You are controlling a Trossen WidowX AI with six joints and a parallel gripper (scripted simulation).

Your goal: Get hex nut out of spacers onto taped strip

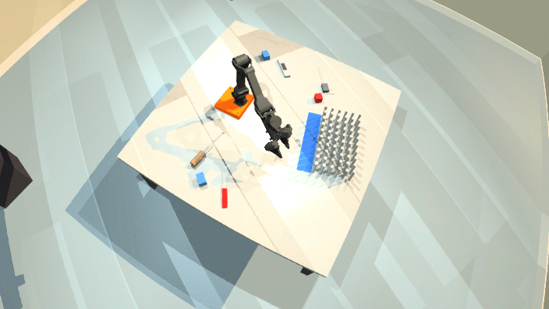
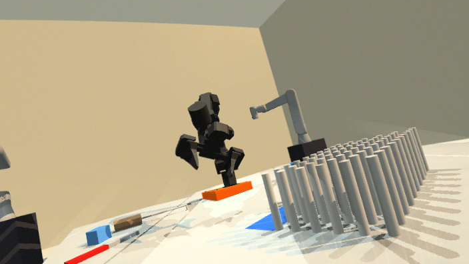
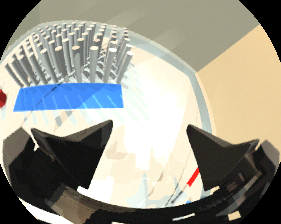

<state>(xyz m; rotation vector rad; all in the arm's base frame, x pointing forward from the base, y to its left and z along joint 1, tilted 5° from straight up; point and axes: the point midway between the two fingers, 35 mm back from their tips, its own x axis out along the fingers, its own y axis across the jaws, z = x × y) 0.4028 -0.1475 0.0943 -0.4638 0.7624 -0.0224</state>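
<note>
Stand upright in packed rows beyond the fingers (image 1: 274,148) (image 2: 190,155), as slim grey metal spacers (image 1: 357,121) (image 2: 383,195) (image 3: 59,62); lies flat between fingers and spacers, as a blue taped strip (image 1: 309,141) (image 2: 264,221) (image 3: 71,97); lie apart on the fingers' right, as a wooden-handled tool (image 1: 197,158) (image 2: 128,222) with a thin shaft and a red-handled tool (image 1: 224,197) (image 2: 86,254) (image 3: 193,177); lies left of them, as a dark-handled thin tool (image 1: 324,87)

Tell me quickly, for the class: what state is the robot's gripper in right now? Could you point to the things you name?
Gripper (image 1: 280,153) (image 2: 197,167) (image 3: 151,125): open, its jaws spread wide with nothing between them.
</note>
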